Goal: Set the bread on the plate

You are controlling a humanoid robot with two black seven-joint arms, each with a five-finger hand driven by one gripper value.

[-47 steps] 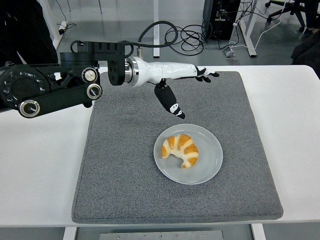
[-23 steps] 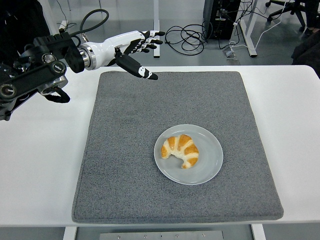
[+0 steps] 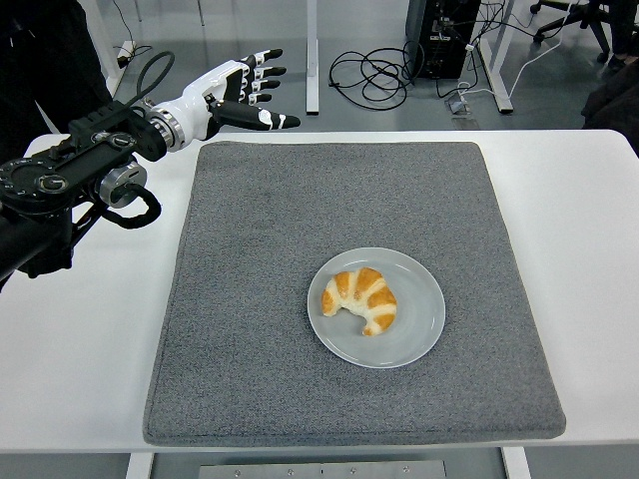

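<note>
A golden croissant (image 3: pixel 360 299) lies on the pale grey plate (image 3: pixel 419 334), a little left of the plate's middle. The plate rests on the grey mat (image 3: pixel 260 299), right of its centre. My left hand (image 3: pixel 248 92) hovers above the mat's far left corner, well away from the plate, fingers spread and holding nothing. Its black forearm (image 3: pixel 70 185) comes in from the left edge over the white table. The right arm does not show.
The grey mat covers most of the white table (image 3: pixel 80 349). Beyond the far edge are cables (image 3: pixel 374 70) on the floor and table legs (image 3: pixel 497 60). A dark clothed person (image 3: pixel 40 60) stands at the top left.
My left hand has drawn back from above the plate to the far left corner of the mat, staying at about the same height and moving left. The croissant and plate have stayed put.
</note>
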